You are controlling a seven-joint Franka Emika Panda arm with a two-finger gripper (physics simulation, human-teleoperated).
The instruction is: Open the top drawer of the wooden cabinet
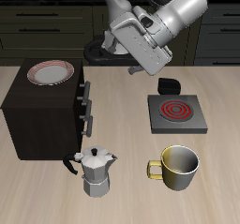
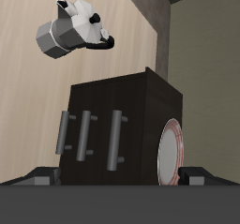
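Sitting flush, seemingly, the top drawer [image 2: 115, 139] looks near-black; fingers' [image 1: 141, 67] spread wide.

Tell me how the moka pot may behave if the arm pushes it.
The moka pot stands tall on a narrow base, so a push near its top would probably tip it. It looks like rigid metal, so likely stiff and somewhat slippery. Its handle sticks out toward the cabinet, so it might catch there.
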